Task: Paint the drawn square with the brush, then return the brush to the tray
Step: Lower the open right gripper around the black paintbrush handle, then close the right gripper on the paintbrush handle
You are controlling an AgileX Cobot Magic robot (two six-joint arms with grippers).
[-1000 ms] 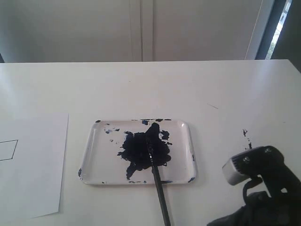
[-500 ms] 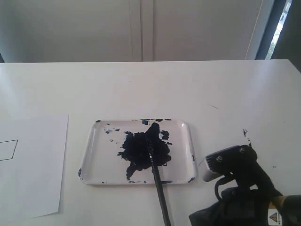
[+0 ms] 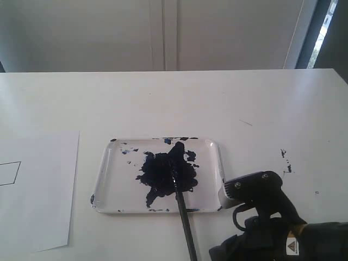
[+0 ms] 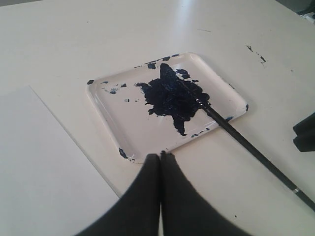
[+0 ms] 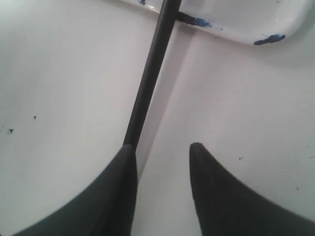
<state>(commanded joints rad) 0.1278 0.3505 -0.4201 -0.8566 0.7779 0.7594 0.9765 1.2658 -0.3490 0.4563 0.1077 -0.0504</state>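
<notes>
The tray lies mid-table with a big blue-black paint blot. The brush rests with its tip in the blot and its handle over the tray's near rim onto the table. At the left edge, the drawn square is a thin outline on paper. My right arm stands just right of the handle. The right gripper is open, and the brush runs behind one finger with nothing between the jaws. The left gripper is shut and empty, held high above the table.
The white paper sheet lies left of the tray. Dark paint specks mark the table to the right. The table's far edge meets a pale wall. A dark part shows beyond the brush handle in the left wrist view.
My right arm has moved left, from the table's right edge to close beside the brush handle. Brush, tray and paper have not moved.
</notes>
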